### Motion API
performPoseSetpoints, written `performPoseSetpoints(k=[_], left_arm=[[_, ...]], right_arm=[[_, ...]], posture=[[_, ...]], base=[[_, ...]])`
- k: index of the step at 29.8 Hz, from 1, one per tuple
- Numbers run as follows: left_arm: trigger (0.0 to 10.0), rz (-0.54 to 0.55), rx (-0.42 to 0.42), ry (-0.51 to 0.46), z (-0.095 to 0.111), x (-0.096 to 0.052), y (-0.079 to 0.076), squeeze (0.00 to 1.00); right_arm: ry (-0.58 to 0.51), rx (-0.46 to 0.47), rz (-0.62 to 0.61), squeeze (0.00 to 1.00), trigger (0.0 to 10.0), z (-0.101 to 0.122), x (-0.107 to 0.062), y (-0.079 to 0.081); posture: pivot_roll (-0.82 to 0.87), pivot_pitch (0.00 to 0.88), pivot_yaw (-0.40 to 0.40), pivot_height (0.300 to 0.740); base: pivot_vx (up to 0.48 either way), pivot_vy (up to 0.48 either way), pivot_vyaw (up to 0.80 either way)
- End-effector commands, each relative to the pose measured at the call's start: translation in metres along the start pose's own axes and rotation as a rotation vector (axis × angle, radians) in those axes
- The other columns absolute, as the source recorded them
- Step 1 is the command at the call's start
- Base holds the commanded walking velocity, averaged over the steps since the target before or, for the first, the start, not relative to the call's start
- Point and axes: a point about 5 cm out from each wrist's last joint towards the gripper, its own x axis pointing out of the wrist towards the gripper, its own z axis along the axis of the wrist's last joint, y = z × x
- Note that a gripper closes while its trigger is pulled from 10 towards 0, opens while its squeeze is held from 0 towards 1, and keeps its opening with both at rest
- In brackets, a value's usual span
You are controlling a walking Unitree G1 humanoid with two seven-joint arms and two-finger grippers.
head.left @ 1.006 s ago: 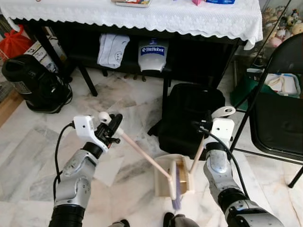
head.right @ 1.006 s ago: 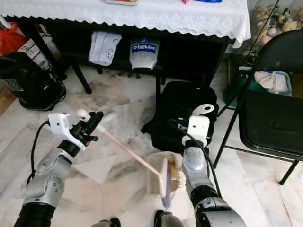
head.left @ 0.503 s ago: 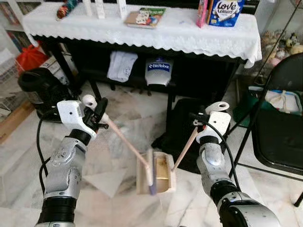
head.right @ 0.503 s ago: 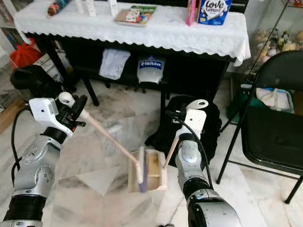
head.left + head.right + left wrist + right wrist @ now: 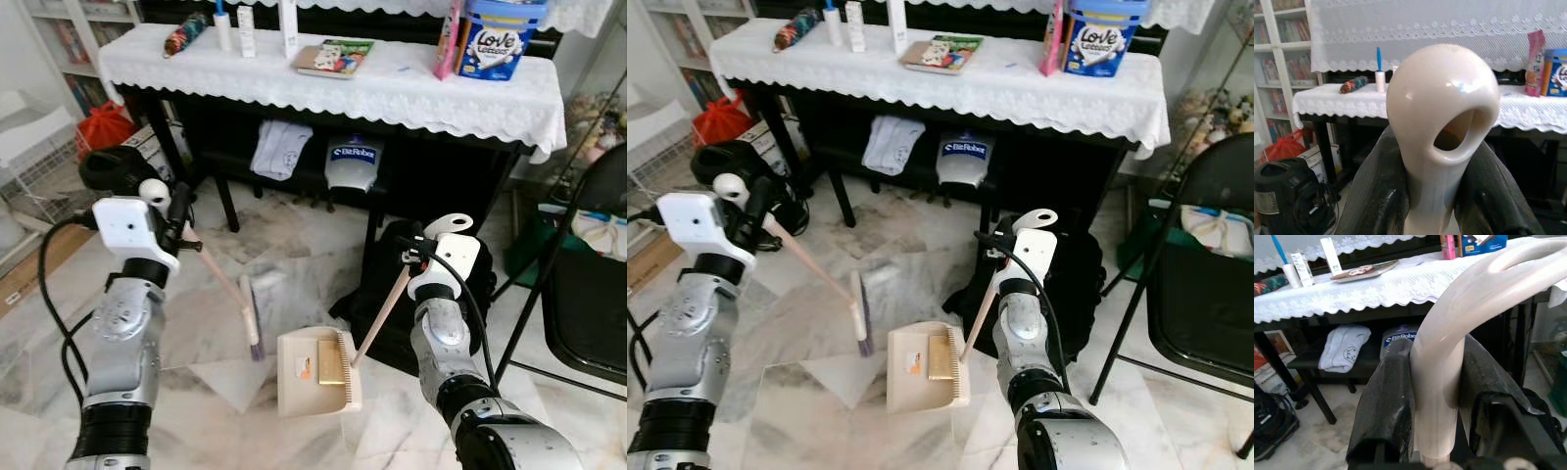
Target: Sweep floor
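My left gripper [image 5: 177, 223] is shut on the top of a cream broom handle [image 5: 1444, 122], with black fingers [image 5: 1375, 196] on both sides of it. The broom [image 5: 231, 294] slants down to its purple-bristled head [image 5: 254, 325], just left of the dustpan and apart from it. The cream dustpan [image 5: 317, 373] lies flat on the marble floor with a tan piece and a small orange scrap in it. Its long handle [image 5: 384, 311] rises to my right gripper [image 5: 415, 262], shut on the handle [image 5: 1442, 362] near its looped end.
A black backpack [image 5: 441, 294] lies just behind the dustpan. A black folding chair [image 5: 588, 294] stands at the right. Behind is a dark table with a white lace cloth [image 5: 323, 83]. A black appliance [image 5: 110, 171] and a red bag [image 5: 102, 127] sit at the left.
The head camera has tilted up. The broom head has left the dustpan and swung to the left of it as my left arm rose. The dustpan now lies flatter.
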Motion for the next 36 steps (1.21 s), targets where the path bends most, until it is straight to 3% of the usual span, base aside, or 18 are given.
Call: performPoseSetpoints(k=[1,4,15,27,36], left_arm=[[10.0,0.004,0.016,-0.005,-0.003,-0.004,-0.002,0.0],[10.0,-0.005,0.021,0.031,-0.015,-0.013,-0.007,0.0],[10.0,-0.015,0.007,0.028,-0.017,-0.014,-0.016,0.0],[10.0,0.001,0.012,0.035,-0.022,-0.011,-0.023,0.0],[10.0,0.035,0.049,0.059,-0.028,-0.012,-0.01,0.0]], right_arm=[[-0.082,0.022,0.003,0.0,10.0,0.019,0.01,0.002],[-0.099,0.023,0.006,0.0,10.0,0.021,0.01,0.002],[-0.122,0.007,0.02,0.0,10.0,0.024,0.009,-0.001],[-0.116,0.008,0.015,0.0,10.0,0.022,0.007,-0.005],[-0.106,0.01,0.052,0.0,10.0,0.022,0.008,-0.001]], posture=[[-0.02,0.0,0.039,0.74],[-0.03,0.0,0.038,0.74],[-0.05,0.0,0.052,0.74],[-0.04,0.0,0.067,0.74],[-0.03,0.0,0.057,0.74]], base=[[0.0,0.0,0.0],[0.0,0.0,0.0],[0.0,0.0,0.0],[0.0,0.0,0.78],[0.0,0.0,0.8]])
